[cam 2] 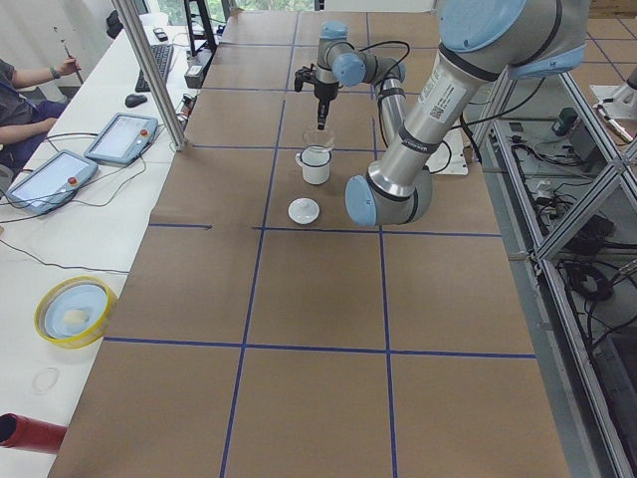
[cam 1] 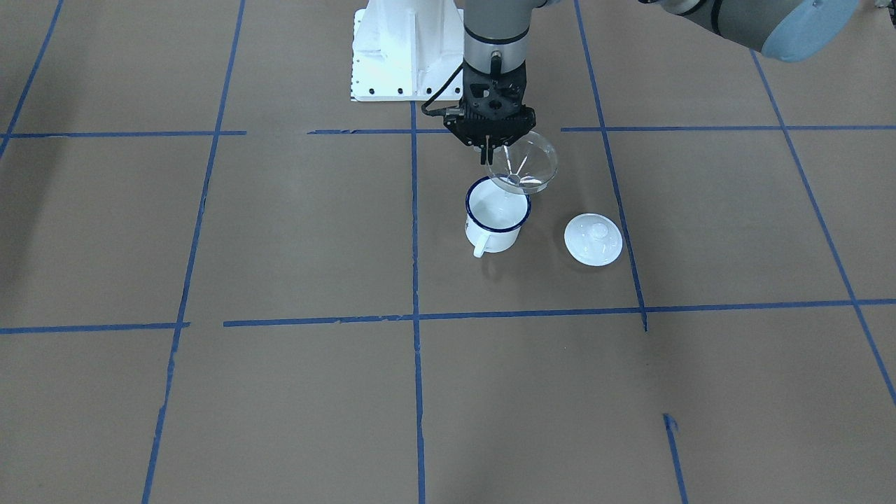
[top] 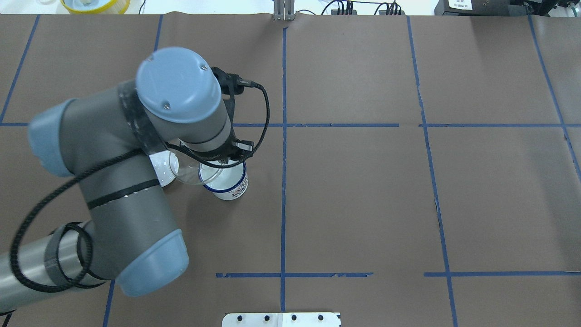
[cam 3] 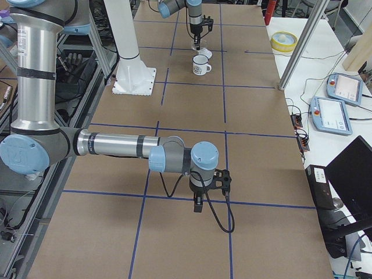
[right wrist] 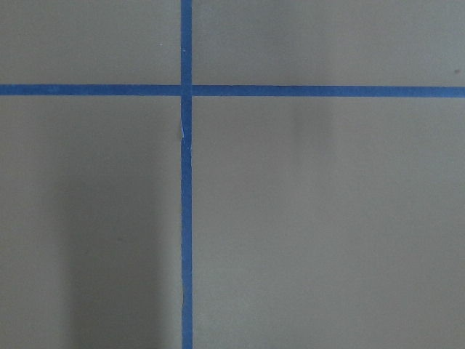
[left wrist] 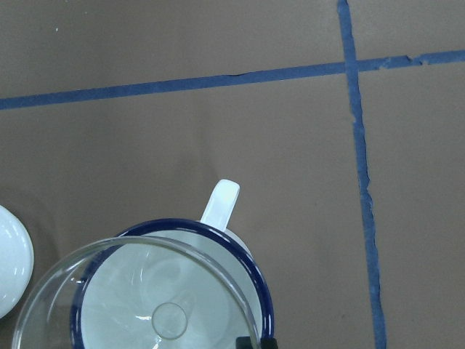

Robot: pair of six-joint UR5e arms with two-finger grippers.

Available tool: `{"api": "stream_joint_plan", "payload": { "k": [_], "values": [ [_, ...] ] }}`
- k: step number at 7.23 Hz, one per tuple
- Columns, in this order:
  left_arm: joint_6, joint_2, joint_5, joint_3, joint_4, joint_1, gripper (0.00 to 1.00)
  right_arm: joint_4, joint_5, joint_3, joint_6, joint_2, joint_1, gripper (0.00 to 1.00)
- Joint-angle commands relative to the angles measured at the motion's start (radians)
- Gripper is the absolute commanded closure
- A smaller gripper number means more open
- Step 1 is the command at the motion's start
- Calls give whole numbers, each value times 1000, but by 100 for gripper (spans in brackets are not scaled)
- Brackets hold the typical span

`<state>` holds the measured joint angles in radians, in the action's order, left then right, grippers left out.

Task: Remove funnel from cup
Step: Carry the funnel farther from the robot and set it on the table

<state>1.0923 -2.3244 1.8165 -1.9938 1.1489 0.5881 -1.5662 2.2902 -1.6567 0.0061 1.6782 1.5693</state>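
The clear funnel (cam 1: 535, 162) hangs tilted just above the cup (cam 1: 495, 218), a white enamel mug with a dark blue rim, and is shifted toward the lid side. My left gripper (cam 1: 493, 157) is shut on the funnel's rim from above. In the left wrist view the funnel (left wrist: 138, 298) overlaps the cup's mouth (left wrist: 251, 265), and the handle (left wrist: 220, 203) points away. In the overhead view the wrist hides the fingers; the funnel (top: 188, 174) and the cup (top: 225, 184) show below it. My right gripper (cam 3: 198, 204) hovers over bare table far from the cup; I cannot tell its state.
A flat round white lid (cam 1: 593, 239) with a knob lies on the brown paper beside the cup, also at the left edge of the left wrist view (left wrist: 11, 262). The white robot base plate (cam 1: 392, 63) stands behind. Blue tape lines cross the table.
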Motion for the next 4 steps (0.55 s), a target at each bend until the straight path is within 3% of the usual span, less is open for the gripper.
{"api": "stream_joint_plan", "payload": {
  "k": [1, 2, 3, 4],
  "values": [
    [4, -1, 10, -109, -28, 117, 100, 0, 0, 0, 0, 0, 0, 0],
    [38, 2, 4, -111, -11, 131, 100, 0, 0, 0, 0, 0, 0, 0],
    [179, 31, -18, -79, 100, 140, 100, 0, 0, 0, 0, 0, 0, 0],
    [316, 92, -130, -27, 291, 141, 100, 0, 0, 0, 0, 0, 0, 0]
  ]
}}
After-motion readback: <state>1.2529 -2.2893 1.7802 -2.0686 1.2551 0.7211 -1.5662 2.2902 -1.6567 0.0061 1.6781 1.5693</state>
